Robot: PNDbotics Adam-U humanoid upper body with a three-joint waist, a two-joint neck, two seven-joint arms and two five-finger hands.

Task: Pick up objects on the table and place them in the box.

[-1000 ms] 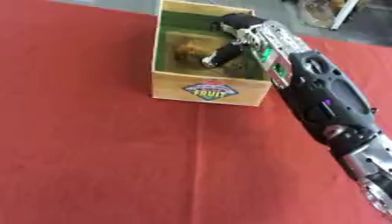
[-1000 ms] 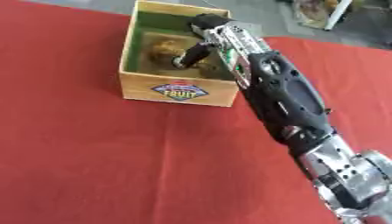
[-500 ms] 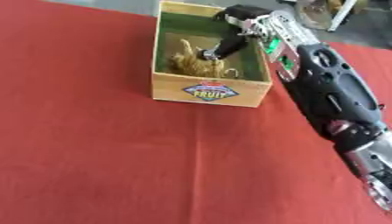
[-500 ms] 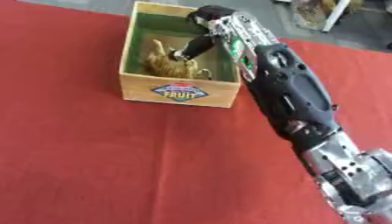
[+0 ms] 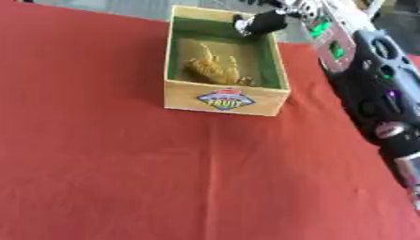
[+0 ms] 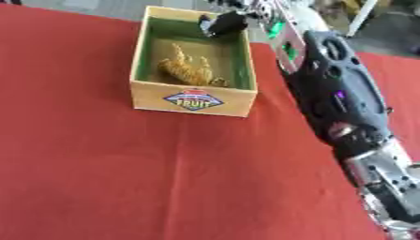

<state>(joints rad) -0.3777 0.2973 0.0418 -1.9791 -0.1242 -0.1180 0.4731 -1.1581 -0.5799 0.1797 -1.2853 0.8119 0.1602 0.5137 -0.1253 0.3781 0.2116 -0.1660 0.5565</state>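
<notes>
Red cloth covers the surface. At upper right the right hand (image 6: 223,22) hovers over the box's (image 6: 190,99) far wall; whether its fingers are curled I cannot tell. A tan toy animal (image 6: 185,69) lies inside, probably light and rigid, best gripped round its body.

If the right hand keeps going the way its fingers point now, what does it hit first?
The right hand is above the box's far end, pointing left and slightly down. Going straight on, it would likely meet the green inner wall of the box first, passing above the orange-brown toy. Depth is unclear.
</notes>
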